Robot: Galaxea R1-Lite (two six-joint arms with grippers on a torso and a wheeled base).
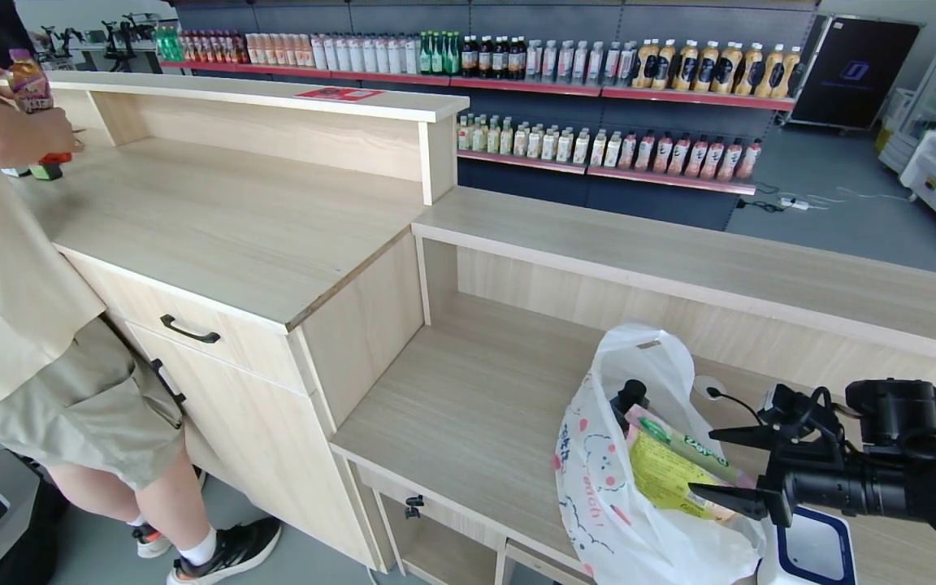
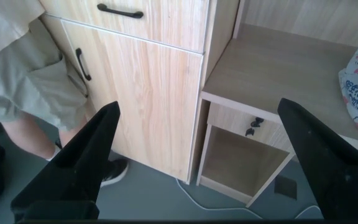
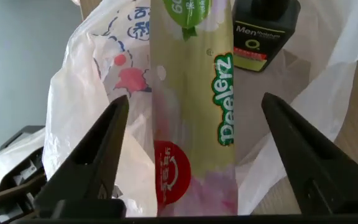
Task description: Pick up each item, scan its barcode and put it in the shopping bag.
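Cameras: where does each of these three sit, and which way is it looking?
Head: on the robot's head, facing forward and down over the counter; right gripper shows lower right.
Left wrist: on the left arm, facing the cabinet and floor, past the open left gripper.
Right wrist: on the right arm, facing into the bag at a packet between its open fingers.
Shared: all three show the bag.

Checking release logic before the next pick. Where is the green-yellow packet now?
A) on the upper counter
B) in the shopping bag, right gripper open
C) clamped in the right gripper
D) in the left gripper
B: the packet sits in the shopping bag beside a black bottle, and the right gripper is open, with clear gaps to the packet on both sides in the right wrist view.
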